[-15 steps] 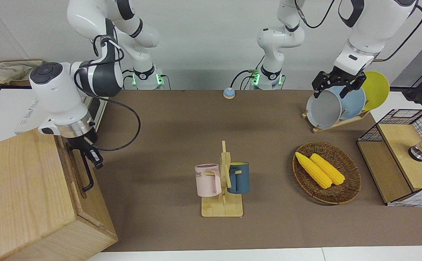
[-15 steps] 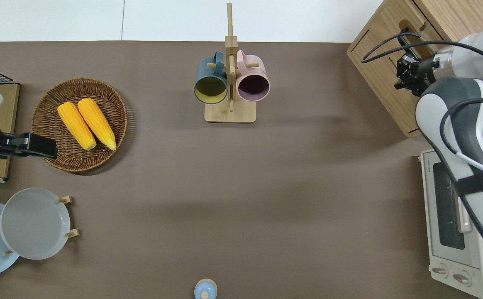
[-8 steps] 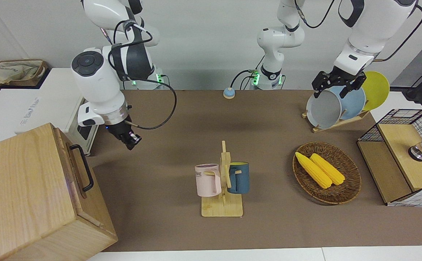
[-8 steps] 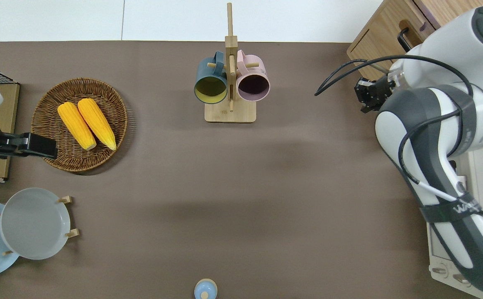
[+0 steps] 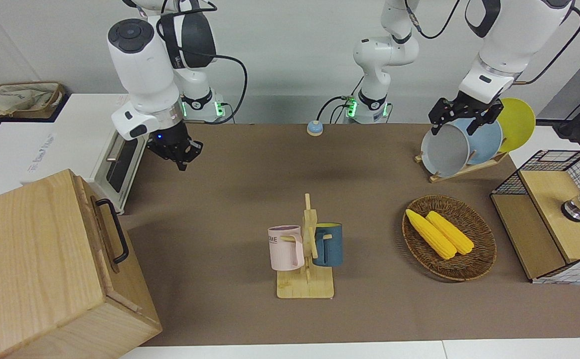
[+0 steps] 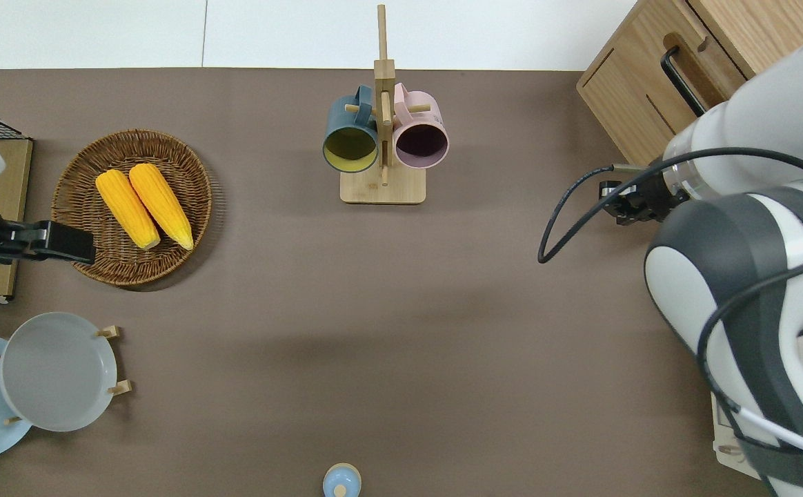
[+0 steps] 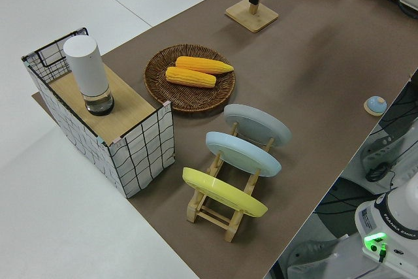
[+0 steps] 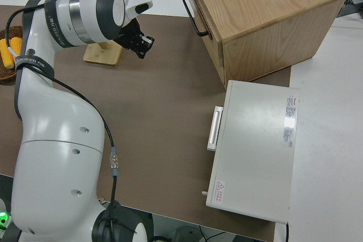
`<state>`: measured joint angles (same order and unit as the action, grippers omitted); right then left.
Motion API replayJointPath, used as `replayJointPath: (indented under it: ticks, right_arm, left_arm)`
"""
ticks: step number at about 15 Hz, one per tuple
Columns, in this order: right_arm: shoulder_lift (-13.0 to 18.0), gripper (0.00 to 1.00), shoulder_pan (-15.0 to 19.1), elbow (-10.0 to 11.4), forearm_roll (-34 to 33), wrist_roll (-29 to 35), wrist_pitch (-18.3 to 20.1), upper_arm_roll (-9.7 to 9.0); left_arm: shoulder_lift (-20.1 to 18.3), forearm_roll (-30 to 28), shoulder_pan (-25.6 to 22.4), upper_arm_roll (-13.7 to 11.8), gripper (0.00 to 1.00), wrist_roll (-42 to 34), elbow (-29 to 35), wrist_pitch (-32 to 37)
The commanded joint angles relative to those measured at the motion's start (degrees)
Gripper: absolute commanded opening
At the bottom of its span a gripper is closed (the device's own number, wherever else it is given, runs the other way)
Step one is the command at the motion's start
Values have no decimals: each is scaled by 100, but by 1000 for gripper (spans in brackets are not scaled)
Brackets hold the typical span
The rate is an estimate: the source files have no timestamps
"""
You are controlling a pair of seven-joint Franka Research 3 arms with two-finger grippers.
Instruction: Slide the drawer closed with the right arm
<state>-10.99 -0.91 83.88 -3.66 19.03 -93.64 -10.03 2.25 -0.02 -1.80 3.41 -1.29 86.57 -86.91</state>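
The drawer (image 5: 101, 234) sits flush in its cabinet (image 5: 36, 269) at the right arm's end of the bench (image 5: 250, 199), its handle (image 5: 113, 230) and long axis running away from the robots, front facing the mugs (image 5: 286, 248). The right gripper (image 5: 179, 152) hangs over bare bench, empty; I cannot tell its finger gap. Risk: a careless return swing could snag the handle. The left arm is parked.

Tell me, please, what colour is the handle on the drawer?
Black. The drawer's loop handle shows best in the right side view.
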Motion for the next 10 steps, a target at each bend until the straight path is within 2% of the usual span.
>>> replayJointPath:
  ticks: [1,4,5,6,7,8,10]
  right_arm:
    - [527,0,3,348,154,-689,100,18]
    - [572,0,82,243,295,-822,214,27]
    - [572,49,91,199,287,-822,232,27]
    - [554,160,100,173,287,-822,232,36]
    - [545,430,108,172,287,-796,232,36]
    - [502,932,108,164,295,-744,215,36]
    - [510,977,126,164,286,-831,215,36]
  left_arm:
    - [65,98,-22,37,993,-56,-140,113]
    - [65,98,-22,37,993,-56,-140,113]
    - [65,98,-22,37,993,-56,-149,113]
    - [65,98,-22,37,993,-56,-149,113]
    - [65,98,-22,37,993,-56,-140,113]
    - [65,98,-22,37,993,-56,-149,113]
    - [65,98,-22,37,993,-56,-149,113]
